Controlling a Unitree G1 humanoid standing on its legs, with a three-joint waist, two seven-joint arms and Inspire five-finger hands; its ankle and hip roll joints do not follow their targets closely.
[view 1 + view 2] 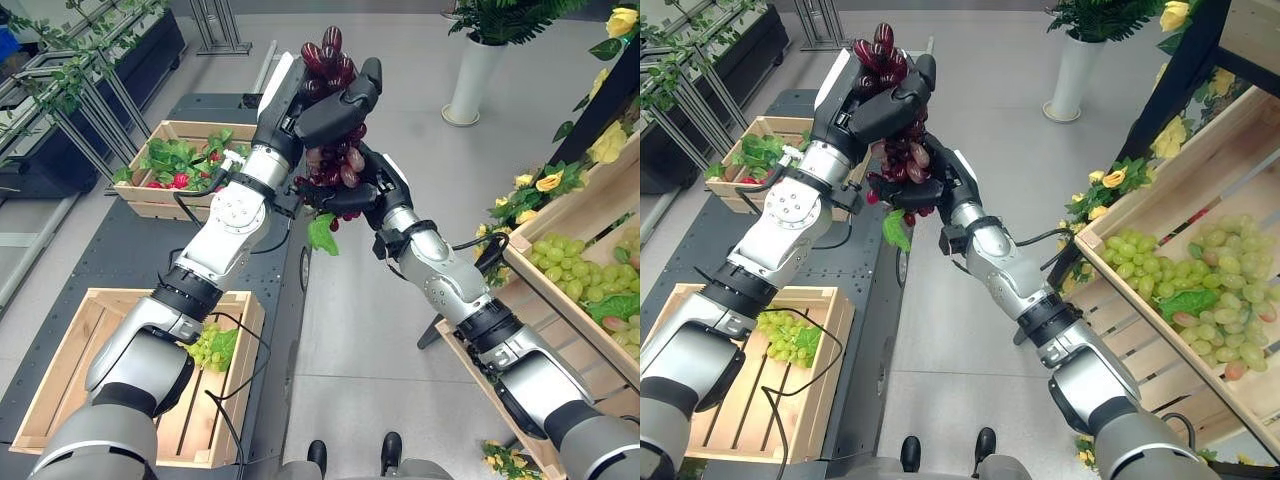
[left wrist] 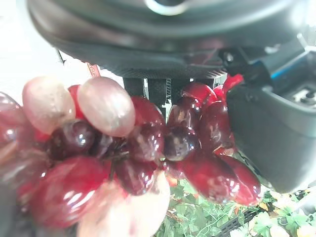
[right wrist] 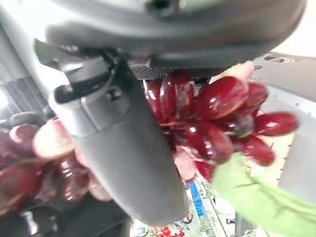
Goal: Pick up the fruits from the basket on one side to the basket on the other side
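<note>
Dark fingers of our left hand (image 1: 325,105) curl over the top of a bunch of red grapes (image 1: 335,160), and our right hand (image 1: 375,190) closes round the lower part of the same bunch, but only the left hand is clamped on it so far. We hold it raised in mid-air over the grey floor (image 1: 400,300), at about 12 o'clock from our body. In our left wrist view the glossy red and paler pink berries press right up against the palm, with the thumb (image 2: 269,143) alongside them. In our right wrist view the thumb (image 3: 123,148) crosses in front of the bunch. A green leaf (image 1: 322,234) hangs from the bottom of the grapes, just below our right hand.

Outward from there, at about 8 o'clock, a slatted wooden crate (image 1: 60,370) sits on a dark platform (image 1: 110,250) under our left arm; a bunch of green grapes (image 1: 207,348) with a leaf lies inside it near its right wall. Farther off, at about 10 o'clock, a second wooden crate (image 1: 150,200) holds leafy greens and some red produce. At about 3 o'clock, a tilted wooden display crate (image 1: 1170,190) carries a heap of green grapes (image 1: 1200,290) with a few pinkish ones. Yellow flowers (image 1: 540,182) with green foliage stand beside that display, and a white planter (image 1: 470,80) with a green plant stands at about 1 o'clock, well apart.
</note>
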